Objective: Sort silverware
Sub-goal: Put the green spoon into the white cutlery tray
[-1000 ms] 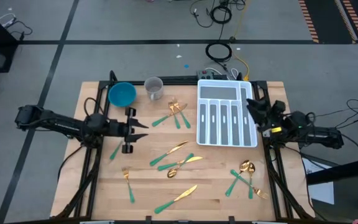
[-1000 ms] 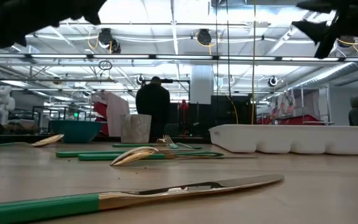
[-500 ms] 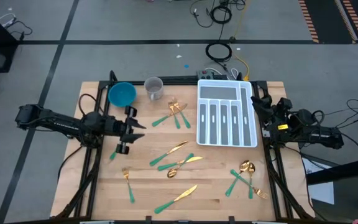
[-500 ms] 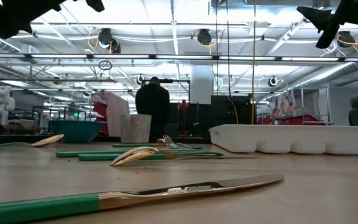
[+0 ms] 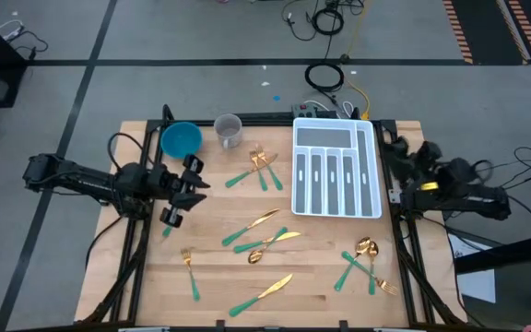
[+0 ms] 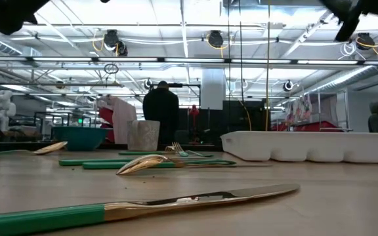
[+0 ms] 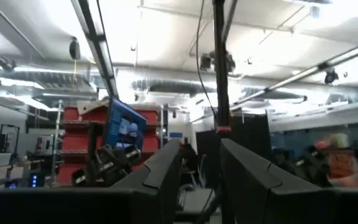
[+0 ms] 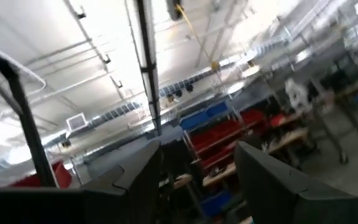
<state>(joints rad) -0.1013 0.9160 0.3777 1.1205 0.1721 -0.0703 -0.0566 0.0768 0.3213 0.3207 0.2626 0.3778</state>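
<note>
Nearest me on the table lies a knife (image 6: 143, 204), with a spoon (image 6: 156, 162) behind it and a fork (image 5: 190, 273) to the left; the rest of the silverware (image 5: 265, 242) is scattered across the middle, some near the cup (image 5: 228, 130) and a heap at the right (image 5: 367, 263). None of it is in the tray (image 5: 335, 208), so I judge sorting has not begun. My left gripper (image 5: 182, 192) hangs above the left side, fingers (image 7: 166, 174) parted a little and holding nothing; my right gripper (image 5: 396, 157) is off the tray's right edge, fingers (image 8: 138, 180) apart and empty too. To do this well I'd tip a wrist down so its camera sees the table, choose a piece lying clear of the others, and close across the slim handle. Against a second ago, both arms have drawn back outward: the left away from the centre, the right off the tray's edge. The silverware has not moved.
</note>
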